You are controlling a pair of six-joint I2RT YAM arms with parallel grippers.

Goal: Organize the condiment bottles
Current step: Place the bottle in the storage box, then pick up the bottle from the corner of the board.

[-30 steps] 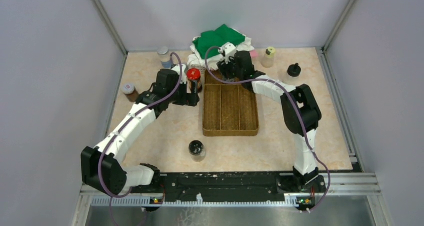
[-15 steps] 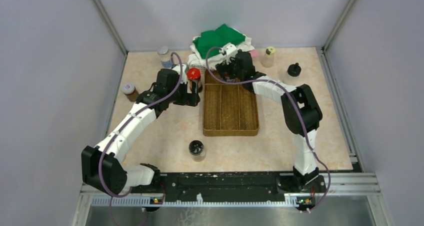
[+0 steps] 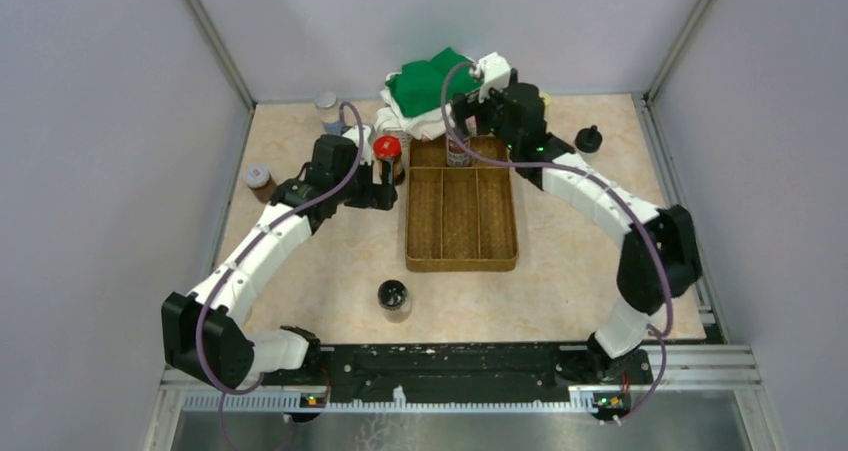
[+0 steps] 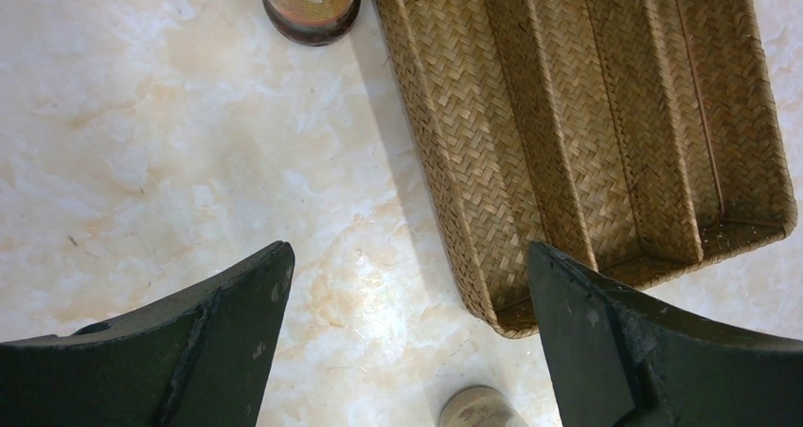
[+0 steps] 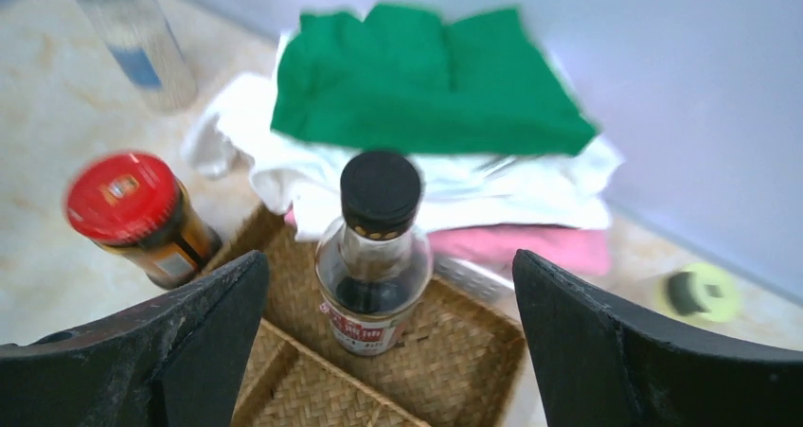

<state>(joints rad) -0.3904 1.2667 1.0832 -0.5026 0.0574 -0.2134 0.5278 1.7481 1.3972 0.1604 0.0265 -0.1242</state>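
A tall clear black-capped, red-labelled bottle (image 3: 458, 151) (image 5: 377, 247) stands upright in the far end compartment of the brown woven tray (image 3: 462, 265) (image 5: 464, 351). My right gripper (image 3: 475, 121) (image 5: 390, 257) is open and empty, hovering just to the right of and above that bottle without touching it. A red-lidded jar (image 3: 387, 149) (image 5: 128, 204) stands outside the tray's far left corner. My left gripper (image 3: 383, 186) (image 4: 407, 285) is open and empty, pointing down at the table beside the tray (image 4: 568, 115). A black-lidded jar (image 3: 393, 298) (image 4: 310, 6) stands in front of the tray.
A grey-lidded clear bottle (image 3: 327, 111) (image 5: 133, 39), a pink-lidded jar (image 3: 258, 178), a black-capped bottle (image 3: 588, 139) and a yellow-lidded one (image 5: 701, 294) stand around the table. Green and white cloths (image 3: 435, 81) (image 5: 426, 77) are piled behind the tray. Grey walls enclose three sides.
My right gripper has lifted and drawn back toward the far right, leaving the tall bottle standing in the tray. The left arm has not moved.
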